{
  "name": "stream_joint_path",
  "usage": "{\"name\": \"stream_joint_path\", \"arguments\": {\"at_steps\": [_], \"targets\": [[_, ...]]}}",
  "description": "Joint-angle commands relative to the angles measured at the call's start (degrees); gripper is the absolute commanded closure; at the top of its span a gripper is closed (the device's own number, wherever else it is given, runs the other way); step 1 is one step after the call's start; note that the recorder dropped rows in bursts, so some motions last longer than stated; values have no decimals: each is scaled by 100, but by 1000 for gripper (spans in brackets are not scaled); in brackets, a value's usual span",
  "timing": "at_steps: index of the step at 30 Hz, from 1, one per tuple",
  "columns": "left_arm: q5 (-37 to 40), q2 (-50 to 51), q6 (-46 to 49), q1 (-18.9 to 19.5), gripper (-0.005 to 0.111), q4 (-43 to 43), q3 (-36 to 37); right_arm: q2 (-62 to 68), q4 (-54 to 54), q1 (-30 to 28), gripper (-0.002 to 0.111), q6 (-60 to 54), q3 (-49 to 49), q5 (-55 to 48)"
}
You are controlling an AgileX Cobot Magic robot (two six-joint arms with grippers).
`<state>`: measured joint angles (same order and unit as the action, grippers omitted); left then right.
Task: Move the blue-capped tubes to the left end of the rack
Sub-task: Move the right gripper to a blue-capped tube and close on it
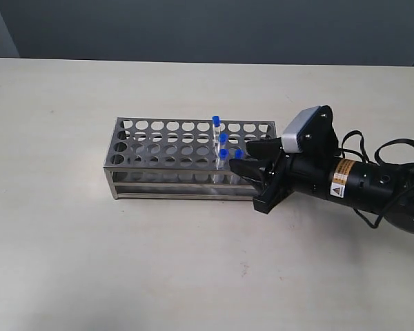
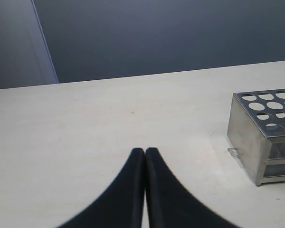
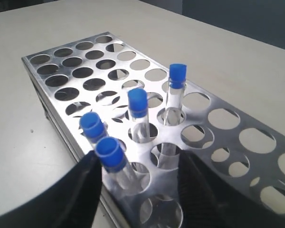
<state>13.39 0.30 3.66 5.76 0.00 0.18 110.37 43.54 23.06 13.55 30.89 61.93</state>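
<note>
— What is the left claw (image 2: 145,159) doing?
— It is hanging over the bare table (image 2: 109,114), its two fingers pressing together and holding nothing. The rack (image 2: 256,142) is sitting well ahead of its tips, off to one side.
— Where are the tubes (image 1: 223,140) standing?
— All four are standing upright in holes at the end of the rack nearest the right claw (image 3: 138,159).
— Is that claw gripping one?
— No, it is about half open, low over the rack's top plate. The nearest tube (image 3: 118,173) is standing between its fingers, just beside one of them; the other three are rising a little beyond its tips.
</note>
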Motion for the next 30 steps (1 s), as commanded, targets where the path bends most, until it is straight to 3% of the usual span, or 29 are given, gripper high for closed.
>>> {"name": "stream_joint_path", "arguments": {"at_steps": [1, 3, 7, 15, 20, 30], "targets": [[-9, -30, -3, -23, 106, 0, -18, 16, 1, 8, 60, -28, 25, 69], [-9, -30, -3, -23, 106, 0, -18, 16, 2, 8, 63, -28, 25, 83], [-9, -30, -3, -23, 106, 0, -18, 16, -38, 95, 81, -10, 25, 83], [-9, -30, -3, -23, 106, 0, -18, 16, -391, 271, 85, -10, 25, -10], [-9, -30, -3, -23, 106, 0, -18, 16, -456, 271, 109, 40, 25, -80], [-9, -30, -3, -23, 106, 0, -18, -559, -448, 271, 109, 167, 25, -685]]}}
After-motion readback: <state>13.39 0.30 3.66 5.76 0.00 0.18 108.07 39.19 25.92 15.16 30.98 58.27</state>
